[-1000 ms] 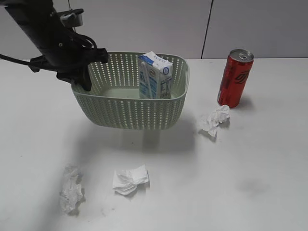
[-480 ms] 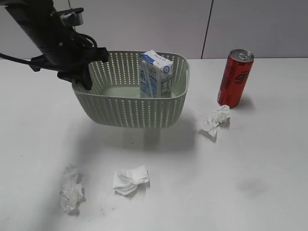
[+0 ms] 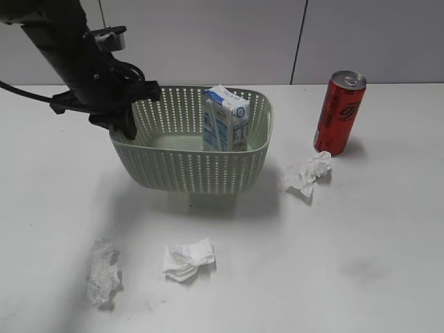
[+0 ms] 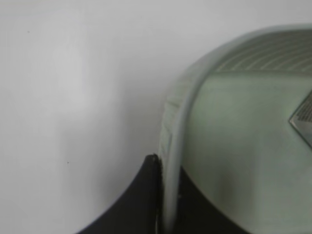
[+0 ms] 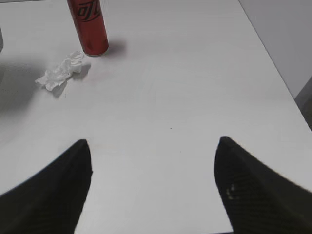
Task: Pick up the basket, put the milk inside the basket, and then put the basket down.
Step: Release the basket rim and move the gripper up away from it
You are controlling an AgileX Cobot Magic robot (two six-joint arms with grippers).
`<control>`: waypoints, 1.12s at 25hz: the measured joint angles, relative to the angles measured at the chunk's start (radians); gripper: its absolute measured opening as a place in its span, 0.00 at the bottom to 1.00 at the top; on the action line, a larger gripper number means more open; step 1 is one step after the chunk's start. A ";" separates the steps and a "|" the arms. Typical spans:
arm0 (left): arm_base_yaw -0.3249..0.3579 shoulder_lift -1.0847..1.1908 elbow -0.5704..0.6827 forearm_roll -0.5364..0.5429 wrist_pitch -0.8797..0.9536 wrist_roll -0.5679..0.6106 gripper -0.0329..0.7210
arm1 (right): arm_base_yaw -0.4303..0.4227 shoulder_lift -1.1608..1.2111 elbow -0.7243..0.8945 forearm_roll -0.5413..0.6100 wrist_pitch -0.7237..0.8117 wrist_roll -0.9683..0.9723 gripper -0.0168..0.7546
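Observation:
The pale green basket is at the table's middle, low over or on the white surface. The white-and-blue milk carton stands upright inside it, toward the right. My left gripper is shut on the basket's left rim; the left wrist view shows the rim pinched between my two dark fingers. My right gripper is open and empty over bare table; it does not show in the exterior view.
A red drink can stands right of the basket, also in the right wrist view. Crumpled tissues lie by the can and in front of the basket. The table's right edge is near my right gripper.
My left gripper has moved down and slightly right with the basket, lowering it toward the table. The milk has stayed inside. Can and tissues have not moved.

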State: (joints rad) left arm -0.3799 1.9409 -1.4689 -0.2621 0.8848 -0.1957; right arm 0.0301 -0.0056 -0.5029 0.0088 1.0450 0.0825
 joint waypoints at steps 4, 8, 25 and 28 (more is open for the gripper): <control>0.000 0.022 0.001 -0.003 -0.032 -0.001 0.02 | 0.000 0.000 0.000 0.002 0.000 0.000 0.79; 0.000 0.047 0.001 -0.002 -0.068 -0.001 0.03 | 0.000 0.000 0.000 0.003 0.000 -0.001 0.79; 0.000 0.105 0.000 -0.006 -0.110 -0.010 0.77 | 0.000 0.000 0.000 0.004 0.000 -0.001 0.79; 0.000 0.101 -0.004 -0.004 -0.077 -0.011 0.88 | 0.000 0.000 0.000 0.004 0.000 -0.001 0.79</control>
State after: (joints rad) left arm -0.3799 2.0423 -1.4729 -0.2663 0.8082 -0.2067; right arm 0.0301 -0.0056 -0.5029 0.0127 1.0450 0.0811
